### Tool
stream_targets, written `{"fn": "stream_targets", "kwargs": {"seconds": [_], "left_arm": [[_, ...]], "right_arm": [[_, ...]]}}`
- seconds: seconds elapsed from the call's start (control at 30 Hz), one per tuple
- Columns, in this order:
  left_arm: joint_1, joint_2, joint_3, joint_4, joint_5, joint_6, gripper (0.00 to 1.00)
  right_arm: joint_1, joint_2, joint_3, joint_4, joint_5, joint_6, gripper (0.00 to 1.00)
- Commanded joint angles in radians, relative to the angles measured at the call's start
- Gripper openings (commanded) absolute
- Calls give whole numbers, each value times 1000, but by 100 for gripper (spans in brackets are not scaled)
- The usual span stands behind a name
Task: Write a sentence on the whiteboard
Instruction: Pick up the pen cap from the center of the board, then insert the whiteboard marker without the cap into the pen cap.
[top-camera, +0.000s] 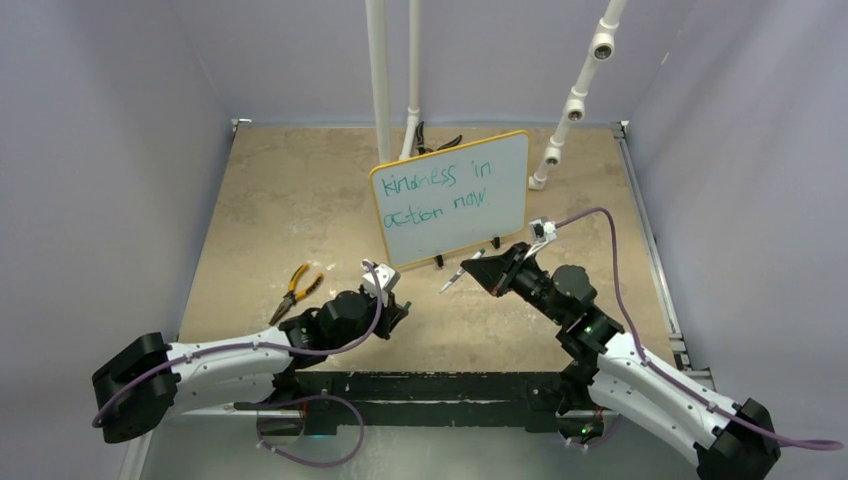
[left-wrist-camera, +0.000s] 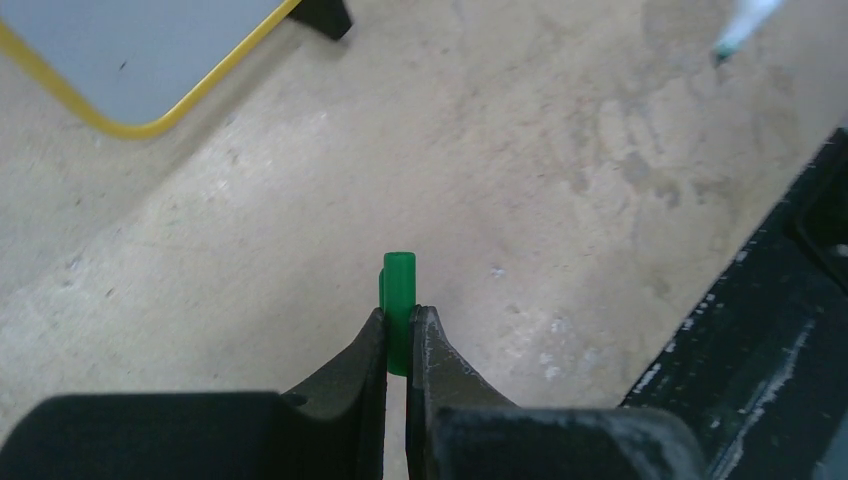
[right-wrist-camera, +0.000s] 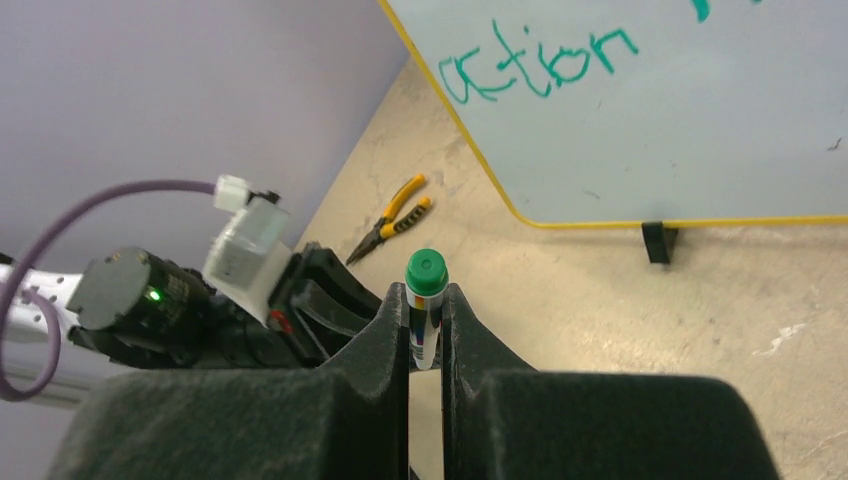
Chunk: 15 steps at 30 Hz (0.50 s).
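In the overhead view, the left arm (top-camera: 215, 362) is reaching in from the lower left of the frame. A pair of yellow-handled pliers (top-camera: 293, 290) is lying on the tan table (top-camera: 270, 190) just above it, left of centre. The left gripper (top-camera: 395, 310) is hovering low, below and left of the whiteboard's lower left corner. In the left wrist view its jaws are pressing together on a small green cap (left-wrist-camera: 398, 300), which is sticking out past the fingertips (left-wrist-camera: 425, 335).

The whiteboard (top-camera: 440, 240) is standing upright on small black feet just above the centre of the overhead frame, its yellow frame tilting up to the right. The sentence (top-camera: 440, 188) is running across it in two teal lines, reading "kindness in" and "action now". In the right wrist view the word "action" (right-wrist-camera: 540, 65) is showing at the top of the board (right-wrist-camera: 700, 140), with one black foot (right-wrist-camera: 655, 242) below its edge.

Right of centre, the right gripper (top-camera: 490, 270) is sitting just below the board's lower right edge. Its jaws are clamping a marker (right-wrist-camera: 425, 300) with a green end, and the marker (top-camera: 458, 275) is pointing down and left, apart from the board. The right arm (top-camera: 640, 370) is stretching away to the lower right corner.
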Motion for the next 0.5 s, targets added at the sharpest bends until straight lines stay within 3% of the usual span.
{"fn": "stream_targets", "kwargs": {"seconds": [0.0,0.47], "left_arm": [[-5,-37,-23,199,153,75,0],[-5,-45,-45,321,270,54,0]], "right_arm": [[0,24,-16,85,-84,40,1],[1,126,-36,139,-161,74,1]]}}
